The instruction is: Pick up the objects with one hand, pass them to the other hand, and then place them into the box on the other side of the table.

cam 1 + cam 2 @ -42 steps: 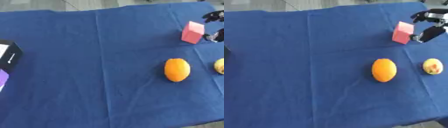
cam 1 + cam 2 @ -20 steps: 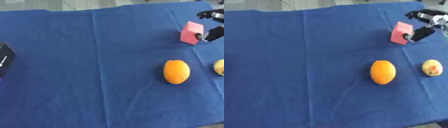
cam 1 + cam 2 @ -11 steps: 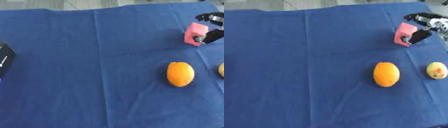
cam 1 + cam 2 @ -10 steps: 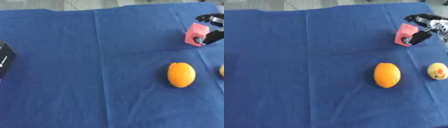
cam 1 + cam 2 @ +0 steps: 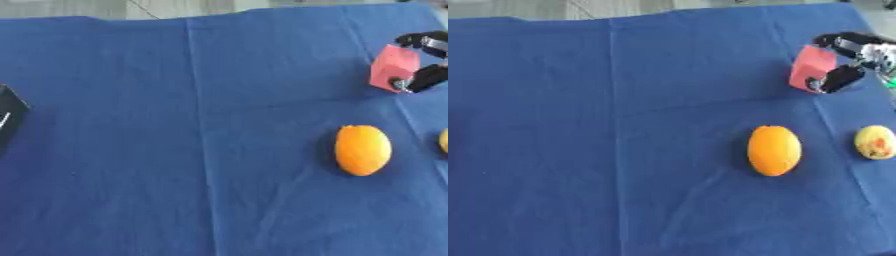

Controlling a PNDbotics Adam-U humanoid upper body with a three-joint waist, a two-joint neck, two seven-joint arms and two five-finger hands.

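A: Besides a dark box at the left edge, 3 objects lie on the blue-covered worktop point(image 5: 579, 125), all toward its right side: a pink block point(image 5: 810, 67) at the far right, an orange fruit point(image 5: 774, 150) nearer the middle, and a small yellowish fruit point(image 5: 876, 142) just beside the right edge.

B: Which one is in hand?

A: None yet. The right hand point(image 5: 852, 60) comes in from the right edge with its fingers point(image 5: 838, 79) open round the block, 1 dark tip over the upper corner and another against the lower right face. It reads as about to grasp the block. The block still rests on the cloth.

B: Why start there?

A: Judgement: the block is nearest that arm, and the grip from the side leaves its left faces free for the handover.

B: Destination?

A: A dark box point(image 5: 10, 117) shows only as a corner at the left edge in the left eye view, well apart from everything. Left hand appears in neither view.

B: Progress?

A: Early, by my reading: both fruits sit untouched.
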